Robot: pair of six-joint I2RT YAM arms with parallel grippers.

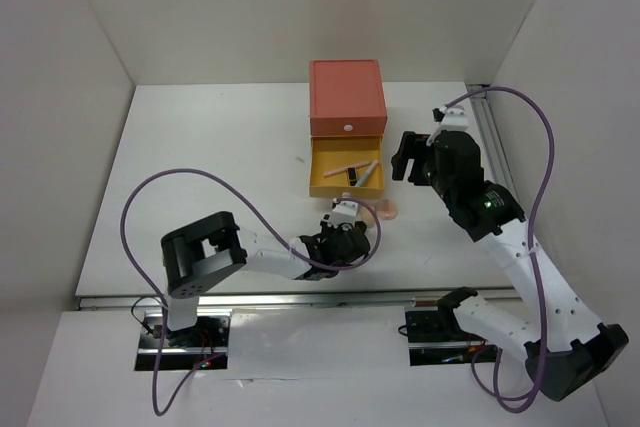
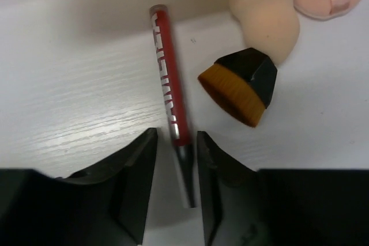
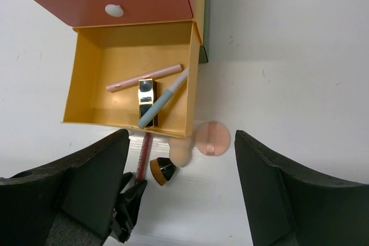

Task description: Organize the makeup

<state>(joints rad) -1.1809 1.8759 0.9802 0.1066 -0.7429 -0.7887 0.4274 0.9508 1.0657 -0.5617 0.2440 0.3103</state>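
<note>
Left jaws stand narrow astride the silver end of a red lip pencil (image 2: 168,73) on the white surface (image 2: 75,84); whether they grip it cannot be told. Just beyond them, right, lie a black brush (image 2: 242,84) and a peach sponge (image 2: 266,18). Right jaws hang wide and empty; ahead of them a yellow drawer (image 3: 98,61) holds a pink pencil (image 3: 144,78), a blue pencil (image 3: 167,93) and a lipstick (image 3: 146,87).
</note>
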